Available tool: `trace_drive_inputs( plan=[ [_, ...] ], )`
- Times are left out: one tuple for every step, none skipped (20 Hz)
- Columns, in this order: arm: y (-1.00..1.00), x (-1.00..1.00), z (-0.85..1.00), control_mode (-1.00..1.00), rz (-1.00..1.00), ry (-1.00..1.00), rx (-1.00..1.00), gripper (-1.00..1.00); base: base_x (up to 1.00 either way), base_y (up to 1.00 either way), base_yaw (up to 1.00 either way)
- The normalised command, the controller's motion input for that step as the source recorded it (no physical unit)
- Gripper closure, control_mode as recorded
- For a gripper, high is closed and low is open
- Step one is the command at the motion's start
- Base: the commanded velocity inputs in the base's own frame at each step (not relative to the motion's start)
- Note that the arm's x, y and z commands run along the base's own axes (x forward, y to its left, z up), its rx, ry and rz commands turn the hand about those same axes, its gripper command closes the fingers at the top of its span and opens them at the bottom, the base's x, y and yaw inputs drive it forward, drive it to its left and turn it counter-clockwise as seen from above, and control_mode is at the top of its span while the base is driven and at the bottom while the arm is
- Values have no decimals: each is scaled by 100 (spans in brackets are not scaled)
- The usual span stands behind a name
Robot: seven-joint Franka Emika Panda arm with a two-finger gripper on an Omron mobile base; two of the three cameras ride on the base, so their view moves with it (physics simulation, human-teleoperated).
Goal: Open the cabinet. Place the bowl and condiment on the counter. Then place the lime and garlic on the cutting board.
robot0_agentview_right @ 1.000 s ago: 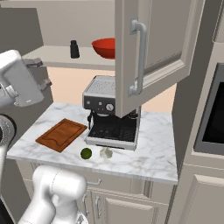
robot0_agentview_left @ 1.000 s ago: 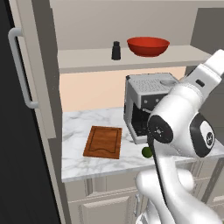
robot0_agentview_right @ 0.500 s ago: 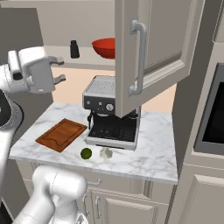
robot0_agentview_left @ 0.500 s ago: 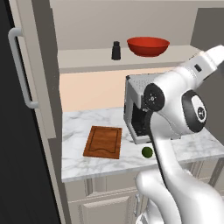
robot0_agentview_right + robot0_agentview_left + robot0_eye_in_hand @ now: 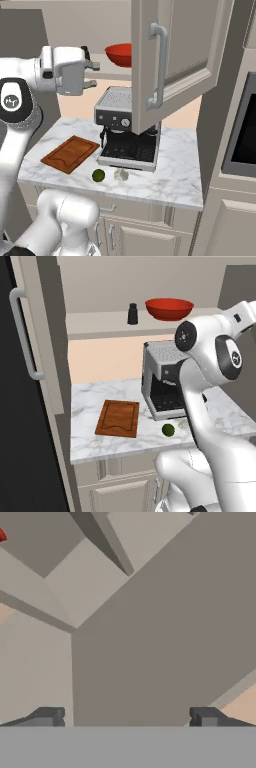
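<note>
Swinging up and round from beside the coffee machine, the white arm's two-finger gripper (image 5: 91, 74) now sits level with the shelf of the beige-grey wall cabinet (image 5: 172, 55), whose raised-panel doors stand open. Its jaws are spread wide with nothing between them; in the hand view the dark fingertips (image 5: 49, 716) face plain cabinet panels. On the shelf the wide glossy red bowl (image 5: 169, 308) rests just right of the small black shaker bottle (image 5: 132, 313), the two apart. Below, on the white marble counter (image 5: 95, 448), the reddish-brown wooden cutting board (image 5: 118, 417) lies bare left of the silver coffee machine (image 5: 129, 126). In front of the machine, the dark-green lime (image 5: 98, 175) and off-white garlic bulb (image 5: 121, 174) sit near each other on the marble.
</note>
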Motion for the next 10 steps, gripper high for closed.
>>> trace_drive_inputs(
  plan=[
    [-60,26,0,-100,-16,0,3,-100,0,0,0],
    [-59,26,0,-100,-16,0,4,-100,0,0,0],
    [-58,29,0,-100,-15,0,3,-100,0,0,0],
    [-53,31,0,-100,-14,0,1,-100,0,0,0],
    [-50,33,-1,-100,-13,0,0,-100,0,0,0],
    [-44,36,-3,-100,-12,0,0,-100,0,0,0],
    [-46,37,-1,-100,-11,0,0,-100,0,0,0],
    [-55,29,0,-100,-11,0,1,-100,0,0,0],
    [-64,21,0,-100,-9,0,2,-100,0,0,0],
    [-73,16,0,-100,-9,2,2,-100,0,0,0]
  ],
)
